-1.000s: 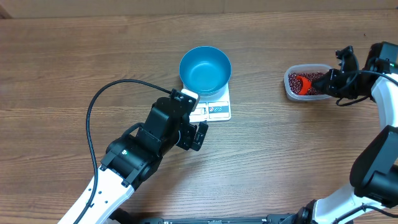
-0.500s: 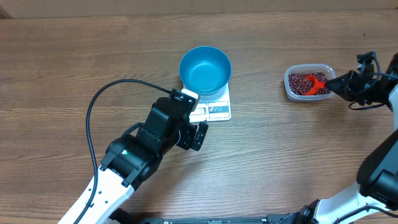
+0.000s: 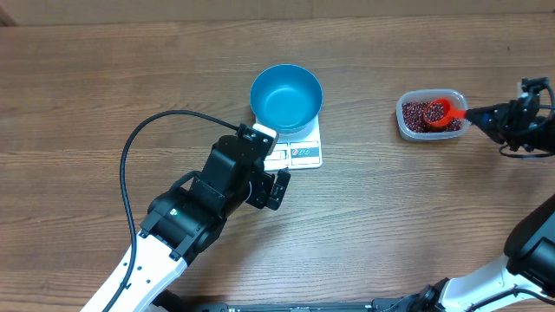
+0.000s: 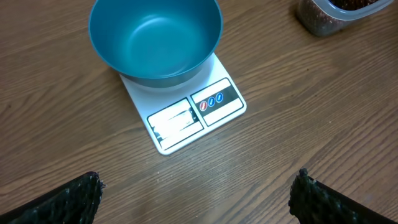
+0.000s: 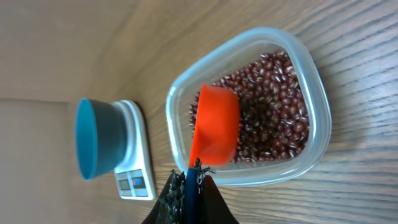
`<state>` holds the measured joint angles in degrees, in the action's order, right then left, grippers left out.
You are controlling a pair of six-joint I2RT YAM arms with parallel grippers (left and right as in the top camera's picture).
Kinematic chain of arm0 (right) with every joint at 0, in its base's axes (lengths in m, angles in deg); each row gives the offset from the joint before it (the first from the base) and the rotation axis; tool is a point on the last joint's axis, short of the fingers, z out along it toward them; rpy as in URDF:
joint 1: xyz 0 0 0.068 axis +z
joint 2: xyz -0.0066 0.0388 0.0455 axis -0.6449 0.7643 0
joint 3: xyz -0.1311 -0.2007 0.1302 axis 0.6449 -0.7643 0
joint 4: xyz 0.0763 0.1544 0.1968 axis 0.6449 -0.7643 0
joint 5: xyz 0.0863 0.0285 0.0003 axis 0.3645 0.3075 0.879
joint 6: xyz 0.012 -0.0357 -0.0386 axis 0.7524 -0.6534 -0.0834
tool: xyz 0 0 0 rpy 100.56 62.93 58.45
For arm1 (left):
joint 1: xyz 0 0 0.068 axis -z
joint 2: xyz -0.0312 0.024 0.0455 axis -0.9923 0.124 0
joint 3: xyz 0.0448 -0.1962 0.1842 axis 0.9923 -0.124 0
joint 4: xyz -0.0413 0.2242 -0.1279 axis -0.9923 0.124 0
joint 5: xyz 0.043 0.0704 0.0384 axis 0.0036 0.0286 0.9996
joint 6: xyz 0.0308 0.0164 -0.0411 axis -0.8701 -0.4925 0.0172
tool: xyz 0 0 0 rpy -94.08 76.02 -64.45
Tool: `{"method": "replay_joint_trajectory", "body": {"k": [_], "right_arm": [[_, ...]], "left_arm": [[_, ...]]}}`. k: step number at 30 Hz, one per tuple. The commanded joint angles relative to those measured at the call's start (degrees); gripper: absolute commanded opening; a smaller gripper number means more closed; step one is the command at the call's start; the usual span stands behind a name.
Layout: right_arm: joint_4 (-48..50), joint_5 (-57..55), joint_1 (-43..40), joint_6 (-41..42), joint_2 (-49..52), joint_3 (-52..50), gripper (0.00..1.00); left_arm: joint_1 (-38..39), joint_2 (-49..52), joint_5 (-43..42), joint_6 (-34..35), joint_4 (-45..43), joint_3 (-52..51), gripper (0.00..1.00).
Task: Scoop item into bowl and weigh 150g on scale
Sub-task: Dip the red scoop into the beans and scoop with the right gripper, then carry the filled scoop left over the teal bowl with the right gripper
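The blue bowl (image 3: 286,97) stands on the white scale (image 3: 302,154) and shows a bare blue inside (image 4: 155,37). The scale's display end (image 4: 186,118) points toward my left gripper (image 4: 199,202), which hangs open just short of it over bare wood (image 3: 270,165). The item, small red-brown beans (image 5: 273,112), fills a clear plastic tub (image 3: 458,130) at the right. My right gripper (image 5: 191,180) is shut on the handle of an orange-red scoop (image 5: 214,124). The scoop's cup (image 3: 436,112) is over the beans inside the tub. It holds beans.
A black cable (image 3: 139,147) loops over the table left of the left arm (image 3: 186,217). The right arm (image 3: 529,121) reaches in from the right edge. The tub's corner (image 4: 323,15) shows at the top right of the left wrist view.
The right gripper has pulled back to the right, and the scoop has shifted from the tub's left part toward its right side. The left arm has not moved.
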<state>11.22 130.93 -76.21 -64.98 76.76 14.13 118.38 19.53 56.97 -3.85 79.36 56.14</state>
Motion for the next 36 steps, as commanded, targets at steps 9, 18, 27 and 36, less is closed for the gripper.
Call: {"method": "replay_joint_trajectory", "body": {"k": [9,18,27,36], "right_arm": [[-1.7,9.3,-1.6,0.2,0.2,-0.6,0.04],[-3.3,17.0,-1.5,0.2,0.2,-0.6,0.04],[-4.7,19.9,1.6,0.2,0.2,-0.5,0.04],[-3.8,21.6,12.1,0.2,0.2,-0.5,0.04]], "left_arm": [[-0.2,-0.2,-0.6,-1.1,-0.3,-0.5,1.0],[-0.2,-0.2,-0.6,-1.1,-0.3,-0.5,0.99],[-0.2,-0.2,-0.6,-1.1,-0.3,-0.5,1.0],[-0.2,-0.2,-0.7,-1.1,-0.2,-0.5,0.99]]}}
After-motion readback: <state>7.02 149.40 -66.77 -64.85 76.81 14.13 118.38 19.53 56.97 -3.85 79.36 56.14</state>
